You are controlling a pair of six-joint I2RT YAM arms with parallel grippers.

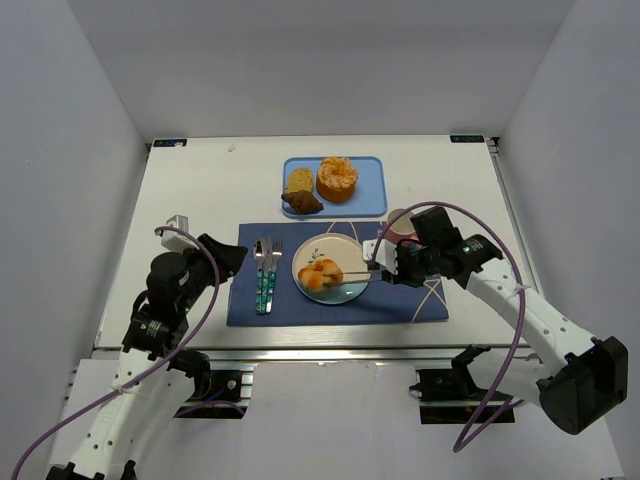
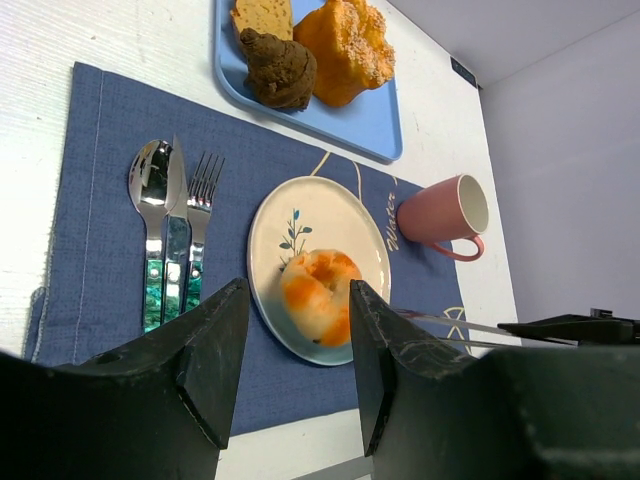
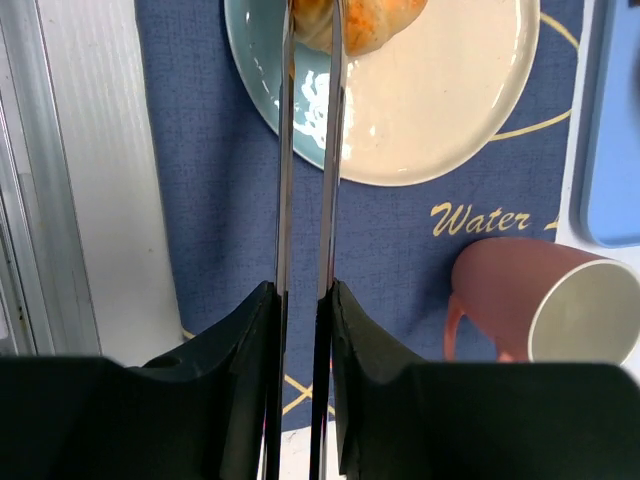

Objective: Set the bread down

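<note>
An orange-glazed bread roll (image 1: 320,274) lies on the round white plate (image 1: 346,252) on the blue placemat. My right gripper (image 1: 385,263) is shut on metal tongs (image 1: 352,272) whose tips reach the roll's edge. The right wrist view shows my gripper (image 3: 303,290), the tongs (image 3: 308,150), the roll (image 3: 365,20) and the plate (image 3: 440,110). My left gripper (image 1: 235,255) is open and empty, left of the placemat. Its wrist view shows my gripper (image 2: 298,290), the roll (image 2: 320,295) and the plate (image 2: 320,215).
A blue tray (image 1: 372,192) with other breads stands behind the plate. A pink mug (image 1: 400,222) stands upright right of the plate. Spoon, knife and fork (image 1: 266,270) lie left of it. The placemat (image 1: 400,305) reaches near the table's front edge.
</note>
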